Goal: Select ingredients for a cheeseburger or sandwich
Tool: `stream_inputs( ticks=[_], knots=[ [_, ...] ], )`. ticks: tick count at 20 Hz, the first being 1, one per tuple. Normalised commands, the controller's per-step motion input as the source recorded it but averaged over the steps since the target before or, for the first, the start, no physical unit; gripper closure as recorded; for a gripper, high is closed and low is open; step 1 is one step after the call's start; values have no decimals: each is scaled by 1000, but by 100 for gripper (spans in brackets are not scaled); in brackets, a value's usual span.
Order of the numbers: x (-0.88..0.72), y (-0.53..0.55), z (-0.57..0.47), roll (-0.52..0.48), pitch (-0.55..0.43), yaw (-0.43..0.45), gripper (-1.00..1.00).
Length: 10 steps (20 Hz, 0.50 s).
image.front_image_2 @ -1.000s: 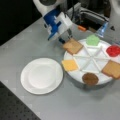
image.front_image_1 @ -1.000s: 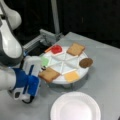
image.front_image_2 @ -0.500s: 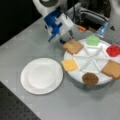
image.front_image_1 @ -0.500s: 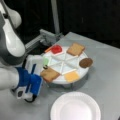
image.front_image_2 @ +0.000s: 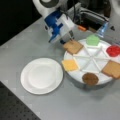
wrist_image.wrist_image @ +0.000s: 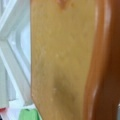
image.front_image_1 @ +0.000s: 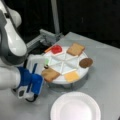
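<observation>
- Gripper (image.front_image_2: 70, 40) sits low at the near toast (image.front_image_2: 72, 46), fingertips touching its edge in both front views (image.front_image_1: 46, 67); can't tell if the jaws are wide, narrow or clamped on it.
- Wrist view: toast (wrist_image.wrist_image: 60, 65) fills the picture, matte tan face, glossy darker brown crust; white tray ribs (wrist_image.wrist_image: 12, 72) and a bit of green beside it.
- That toast lies flat in its wedge of the tray (image.front_image_2: 91, 60), a round white plastic dish with raised ribs splitting it into wedges.
- Next wedges round from the gripper: lettuce (image.front_image_2: 92, 40), lumpy green blob; cheese (image.front_image_2: 69, 65), flat yellow square.
- Farther from the gripper: tomato (image.front_image_2: 113, 50), shiny red disc; patty (image.front_image_2: 90, 78), dark brown round; second toast (image.front_image_2: 112, 69), brown square.
- Paper plate (image.front_image_2: 42, 75), white, round, smooth, lies off the tray, well apart from the gripper, with no stack on it.
</observation>
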Motion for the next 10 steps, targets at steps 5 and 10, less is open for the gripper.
stream_inputs(
  ticks=[5, 10],
  knots=[
    [99, 2, -53, 42, 10, -100, 100],
    [101, -20, -49, 54, 15, -110, 100]
  ],
)
